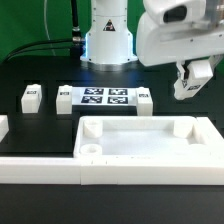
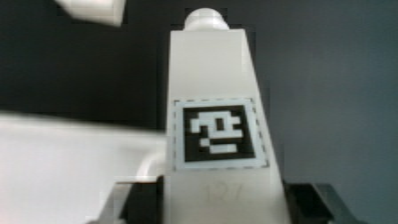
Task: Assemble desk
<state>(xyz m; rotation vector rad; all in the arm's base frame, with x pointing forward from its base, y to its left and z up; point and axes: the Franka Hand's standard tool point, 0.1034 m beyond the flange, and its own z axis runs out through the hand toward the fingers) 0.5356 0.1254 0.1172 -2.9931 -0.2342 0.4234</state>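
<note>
My gripper (image 1: pixel 190 80) is shut on a white square desk leg (image 1: pixel 182 88) and holds it in the air above the table, at the exterior view's right. In the wrist view the leg (image 2: pixel 214 100) runs straight out from between the fingers (image 2: pixel 139 205), with a black-and-white tag on its face and a rounded peg at its far tip. The white tray-like tabletop (image 1: pixel 200 135) lies rim up at the front, below and toward the exterior view's left of the held leg. Three more legs lie in a row on the black table (image 1: pixel 30 97), (image 1: pixel 65 97), (image 1: pixel 145 97).
The marker board (image 1: pixel 105 97) lies between the loose legs, in front of the robot base (image 1: pixel 107 40). Low white border rails run along the front (image 1: pixel 40 165) and the left edge (image 1: pixel 3 127). A blurred white surface (image 2: pixel 63 150) shows beside the held leg.
</note>
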